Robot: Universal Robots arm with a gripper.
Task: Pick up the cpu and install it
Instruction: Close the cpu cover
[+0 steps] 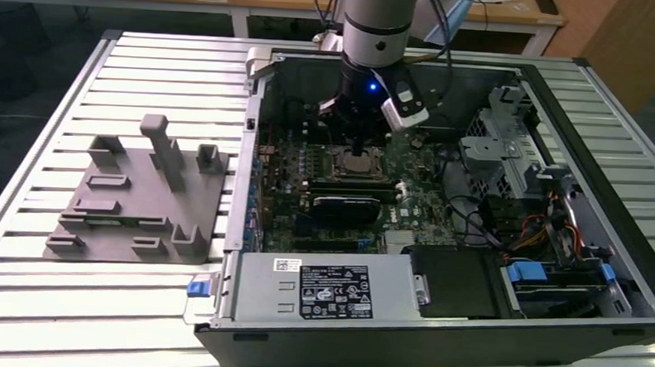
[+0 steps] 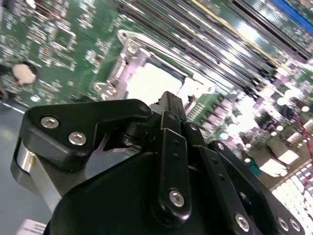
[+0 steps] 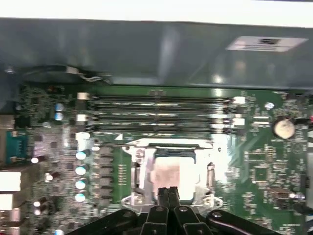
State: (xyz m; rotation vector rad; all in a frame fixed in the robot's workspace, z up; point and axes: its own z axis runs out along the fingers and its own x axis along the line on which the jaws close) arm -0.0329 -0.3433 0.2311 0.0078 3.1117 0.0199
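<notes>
One cpu (image 3: 168, 174); one socket (image 3: 171, 171); eight memory slots (image 3: 156, 115)

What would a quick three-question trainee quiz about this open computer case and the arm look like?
1. True or false: the gripper is over the grey fixture.
2. Where does the cpu lie?
A. on the fixture
B. in the socket on the motherboard
C. on the power supply
3. Fill in: in the first wrist view, the jaws stand pressed ____.

Key: 1 false, it hangs inside the case above the socket; 2 B; 3 together, with nothing seen between them.
</notes>
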